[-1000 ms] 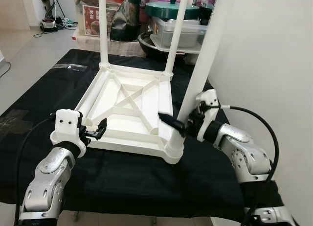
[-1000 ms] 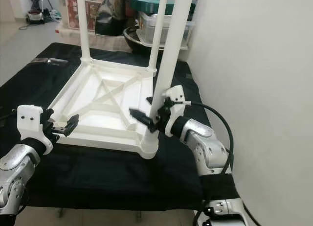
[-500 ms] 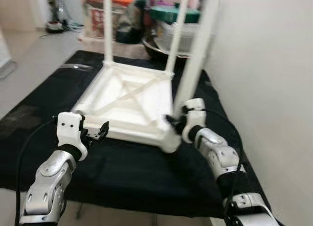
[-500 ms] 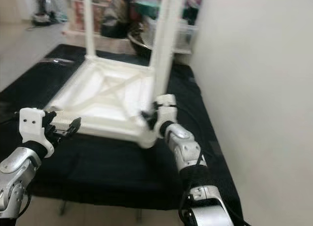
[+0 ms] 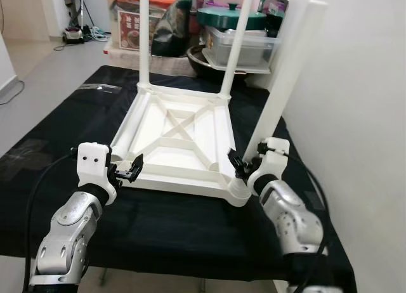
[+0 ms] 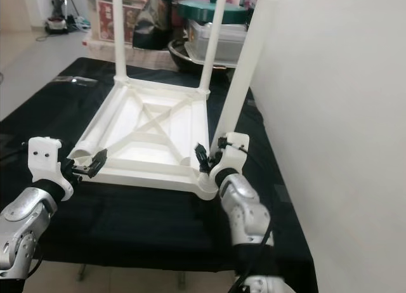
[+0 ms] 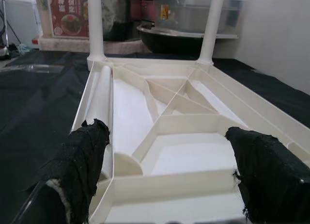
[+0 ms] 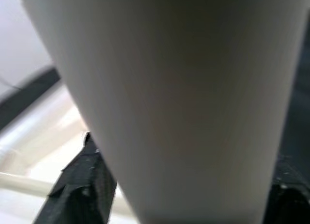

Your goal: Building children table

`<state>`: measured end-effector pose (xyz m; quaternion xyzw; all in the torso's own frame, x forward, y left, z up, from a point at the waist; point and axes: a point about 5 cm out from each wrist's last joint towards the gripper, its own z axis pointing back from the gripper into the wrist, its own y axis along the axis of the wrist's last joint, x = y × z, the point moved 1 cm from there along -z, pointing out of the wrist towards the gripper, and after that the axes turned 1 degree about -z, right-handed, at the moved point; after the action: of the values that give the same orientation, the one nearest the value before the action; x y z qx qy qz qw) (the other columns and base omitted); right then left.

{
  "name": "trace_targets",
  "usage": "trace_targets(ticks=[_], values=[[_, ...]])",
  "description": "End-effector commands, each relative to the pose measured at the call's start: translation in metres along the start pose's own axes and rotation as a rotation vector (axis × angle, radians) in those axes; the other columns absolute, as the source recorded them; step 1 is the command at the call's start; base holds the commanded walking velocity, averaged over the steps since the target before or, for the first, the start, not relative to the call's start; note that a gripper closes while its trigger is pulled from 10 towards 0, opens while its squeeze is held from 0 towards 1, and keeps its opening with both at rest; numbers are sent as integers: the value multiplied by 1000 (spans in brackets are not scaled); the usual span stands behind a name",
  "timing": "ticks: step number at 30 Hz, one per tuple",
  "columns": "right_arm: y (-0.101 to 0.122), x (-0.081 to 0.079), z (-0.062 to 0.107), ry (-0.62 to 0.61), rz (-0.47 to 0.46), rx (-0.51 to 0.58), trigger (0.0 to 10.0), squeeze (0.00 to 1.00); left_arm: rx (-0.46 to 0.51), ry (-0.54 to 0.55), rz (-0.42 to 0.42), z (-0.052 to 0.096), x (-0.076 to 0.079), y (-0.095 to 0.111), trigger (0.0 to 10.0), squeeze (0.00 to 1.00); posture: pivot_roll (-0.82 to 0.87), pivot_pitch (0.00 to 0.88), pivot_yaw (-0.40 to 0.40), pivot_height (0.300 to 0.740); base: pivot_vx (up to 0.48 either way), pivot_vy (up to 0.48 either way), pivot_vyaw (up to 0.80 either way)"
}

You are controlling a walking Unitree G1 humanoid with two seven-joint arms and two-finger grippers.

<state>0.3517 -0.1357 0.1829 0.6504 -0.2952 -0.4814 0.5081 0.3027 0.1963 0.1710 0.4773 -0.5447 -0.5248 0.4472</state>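
A white children's tabletop (image 5: 184,182) lies upside down on a black cloth (image 5: 70,122). Two white legs (image 5: 144,39) (image 5: 236,49) stand upright in its far corners. A third leg (image 5: 285,77) leans toward the wall from the near right corner socket (image 5: 238,193). My right gripper (image 5: 246,167) is open around this leg just above the socket, and the leg sits between its fingers (image 8: 82,190). A loose leg (image 7: 99,103) lies inside the tabletop along its left rim. My left gripper (image 5: 133,168) stands open at the near left corner, with nothing between its fingers (image 7: 85,151).
A white wall (image 5: 368,115) runs close along the right side. Storage boxes, a green-lidded pot (image 5: 229,15) and a dark bowl crowd a raised surface behind the table. A small clear bag (image 5: 95,87) lies on the cloth at far left. Bare cloth spans the near edge.
The camera has shifted. My right gripper has slid down the tilted leg to just above the corner socket. The left gripper stays open at the near left corner.
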Motion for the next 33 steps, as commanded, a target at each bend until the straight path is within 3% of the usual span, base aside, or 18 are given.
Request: trace_targets(ticks=[1, 4, 13, 14, 15, 16, 18, 19, 20, 21, 22, 23, 24, 26, 28, 31, 32, 33], values=[[12, -18, -1, 285, -2, 14, 10000, 0, -33, -53, 28, -2, 10, -10, 10000, 0, 92, 0, -162, 740, 0, 0, 0], [17, -25, 3, 438, 61, -12, 10000, 0, -33, -90, 44, -2, 16, -10, 10000, 0, 99, 0, -166, 740, 0, 0, 0], [13, -34, 9, 572, 150, -83, 9843, 0, -41, -81, 45, -2, 12, -13, 10000, 0, 108, 0, -169, 740, 0, 0, 0], [8, -35, 8, 607, 196, -132, 3686, 0, -49, -70, 44, -3, 9, -15, 10000, 0, 108, 0, -169, 740, 0, 0, 0], [8, -35, 8, 607, 196, -132, 3686, 0, -49, -70, 44, -3, 9, -15, 10000, 0, 108, 0, -169, 740, 0, 0, 0], [3, -30, 1, 563, 240, -166, 0, 0, -57, -55, 44, -4, 5, -18, 10000, 0, 113, 0, -172, 740, 0, 0, 0], [3, -30, 1, 563, 240, -166, 0, 0, -57, -55, 44, -4, 5, -18, 10000, 0, 113, 0, -172, 740, 0, 0, 0], [3, -15, -15, 362, 246, -162, 0, 0, -63, -45, 42, -4, 3, -20, 10000, 0, 114, 0, -176, 740, 0, 0, 0], [4, 14, -24, -34, 176, -114, 0, 0, -65, -32, 39, -4, 1, -22, 10000, 0, 118, 0, -178, 740, 0, 0, 0], [2, 33, -24, -308, 113, -101, 0, 0, -65, -24, 37, -4, 1, -22, 10000, 0, 118, 0, -178, 740, 0, 0, 0], [2, 33, -24, -308, 113, -101, 0, 0, -65, -24, 37, -4, 1, -22, 10000, 0, 118, 0, -178, 740, 0, 0, 0], [-7, 44, -14, -509, 62, -97, 0, 0, -64, -18, 32, -4, 0, -23, 10000, 0, 120, 0, -178, 740, 0, 0, 0], [-16, 46, -3, -600, 44, -99, 0, 0, -64, -14, 30, -3, 0, -24, 10000, 0, 120, 0, -178, 740, 0, 0, 0], [-22, 40, 6, -624, 48, -82, 0, 0, -64, -11, 28, -3, -1, -25, 10000, 0, 124, 0, -171, 740, 0, 0, 0], [-27, 12, 18, -567, 81, -52, 0, 0, -69, -7, 24, -3, -3, -26, 10000, 0, 130, 0, -170, 740, 0, 0, 0], [-24, -2, 19, -489, 107, -43, 0, 0, -70, -5, 23, -4, -4, -26, 10000, 0, 124, 0, -164, 740, 0, 0, 0], [-17, -10, 14, -395, 105, -31, 10000, 0, -70, -4, 23, -4, -4, -26, 10000, 0, 121, 0, -161, 740, 0, 0, 0], [-12, -15, 9, -329, 104, -20, 10000, 0, -69, -3, 23, -5, -5, -26, 10000, 0, 120, 0, -161, 740, 0, 0, 0]])
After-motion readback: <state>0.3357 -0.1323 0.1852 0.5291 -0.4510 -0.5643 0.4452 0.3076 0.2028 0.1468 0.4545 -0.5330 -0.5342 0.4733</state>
